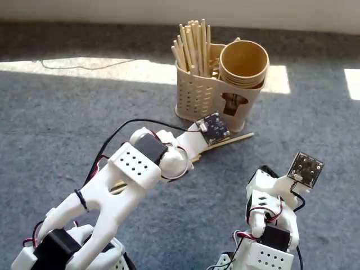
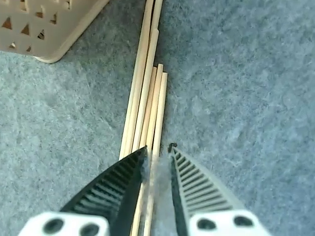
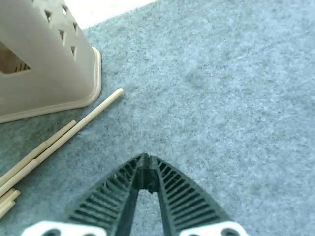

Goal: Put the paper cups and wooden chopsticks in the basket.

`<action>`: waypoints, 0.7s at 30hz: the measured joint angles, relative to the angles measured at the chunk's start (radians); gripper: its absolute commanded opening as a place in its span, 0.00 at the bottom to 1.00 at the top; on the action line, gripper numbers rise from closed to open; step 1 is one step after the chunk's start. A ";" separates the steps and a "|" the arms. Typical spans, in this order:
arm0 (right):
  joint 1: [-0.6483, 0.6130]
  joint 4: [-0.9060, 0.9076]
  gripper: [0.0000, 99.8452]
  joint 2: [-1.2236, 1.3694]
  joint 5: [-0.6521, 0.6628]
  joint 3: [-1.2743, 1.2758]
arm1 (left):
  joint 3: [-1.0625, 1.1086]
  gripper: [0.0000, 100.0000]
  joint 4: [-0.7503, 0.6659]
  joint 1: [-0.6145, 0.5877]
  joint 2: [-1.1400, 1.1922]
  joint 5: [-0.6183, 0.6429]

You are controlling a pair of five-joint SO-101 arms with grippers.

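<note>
Left tool [image 2: 158,150], parted, straddles chopsticks [image 2: 149,98]; high view adds cups [image 1: 243,62] in basket [image 1: 194,98]

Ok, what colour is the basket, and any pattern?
The basket is beige with punched holes; high view shows it best.

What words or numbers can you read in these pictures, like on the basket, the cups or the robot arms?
There are no words, numbers or signs that can be read.
The basket, the paper cups and the chopsticks are plain.
Any print on the small circuit boards on the arms is too small to read.
</note>
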 measured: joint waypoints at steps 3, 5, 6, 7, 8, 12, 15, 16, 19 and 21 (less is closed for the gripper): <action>0.000 0.000 0.01 0.000 0.000 0.000 | 0.005 0.11 0.000 0.000 0.026 -0.031; 0.000 0.000 0.01 0.000 0.000 0.000 | 0.005 0.11 0.000 0.000 0.086 -0.061; 0.000 0.000 0.01 0.000 0.000 0.000 | 0.005 0.11 0.000 0.000 0.121 -0.075; 0.000 0.000 0.01 0.000 0.000 0.000 | 0.005 0.11 -0.003 0.000 0.155 -0.083; 0.000 0.000 0.01 0.000 0.000 0.000 | 0.005 0.11 -0.006 0.000 0.192 -0.087; 0.000 0.000 0.01 0.000 0.000 0.000 | -0.057 0.10 -0.006 -0.025 0.311 -0.097; 0.000 0.000 0.01 0.000 0.000 0.000 | -0.120 0.10 -0.006 -0.057 0.385 -0.097; 0.000 0.000 0.01 0.000 0.000 0.000 | -0.140 0.10 -0.006 -0.066 0.408 -0.097; 0.000 0.000 0.01 0.000 0.000 0.000 | -0.190 0.10 -0.006 -0.072 0.482 -0.097; 0.000 0.000 0.01 0.000 0.000 0.000 | -0.213 0.10 -0.006 -0.066 0.531 -0.097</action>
